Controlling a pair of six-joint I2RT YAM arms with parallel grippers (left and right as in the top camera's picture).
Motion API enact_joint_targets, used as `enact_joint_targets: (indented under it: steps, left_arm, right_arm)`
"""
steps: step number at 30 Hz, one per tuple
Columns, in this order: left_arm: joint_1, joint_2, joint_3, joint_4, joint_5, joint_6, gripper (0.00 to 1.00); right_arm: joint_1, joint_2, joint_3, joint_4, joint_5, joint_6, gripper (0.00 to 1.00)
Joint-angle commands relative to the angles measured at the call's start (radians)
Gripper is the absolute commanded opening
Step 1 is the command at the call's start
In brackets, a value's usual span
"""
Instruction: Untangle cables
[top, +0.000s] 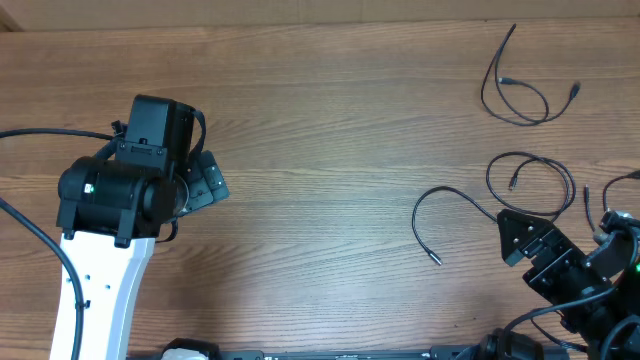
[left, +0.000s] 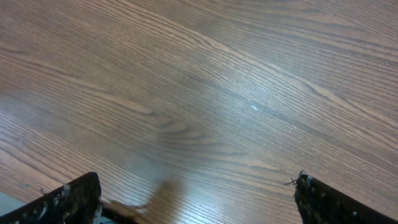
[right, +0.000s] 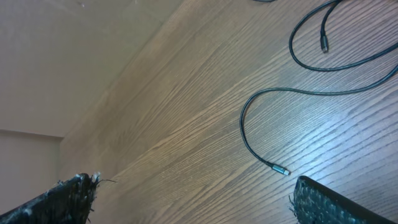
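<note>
1. While left gripper (top: 208, 180) and right gripper (top: 530, 248) are sitting open and empty, cables (top: 530, 160) are lying looped on the counter (top: 320, 120), right side, beside the right gripper.
2. Risk: pinching where two cords are crossing, dragging both into a knot.

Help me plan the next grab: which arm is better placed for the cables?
Right. The right gripper sits open beside the cables, which all lie on that side. The left gripper is far across the table, with only bare wood in its wrist view.
</note>
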Motion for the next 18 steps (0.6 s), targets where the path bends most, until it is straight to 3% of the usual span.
enact_joint_targets:
  steps: [1, 18]
  left_arm:
    - [-0.005, -0.004, 0.0, 0.002, -0.018, -0.006, 1.0]
    - [-0.005, -0.004, 0.0, 0.001, -0.018, -0.006, 1.0]
  right_arm:
    - [0.0, 0.001, -0.004, 0.003, -0.005, 0.001, 1.0]
    - [0.0, 0.001, -0.004, -0.003, 0.021, 0.0, 1.0]
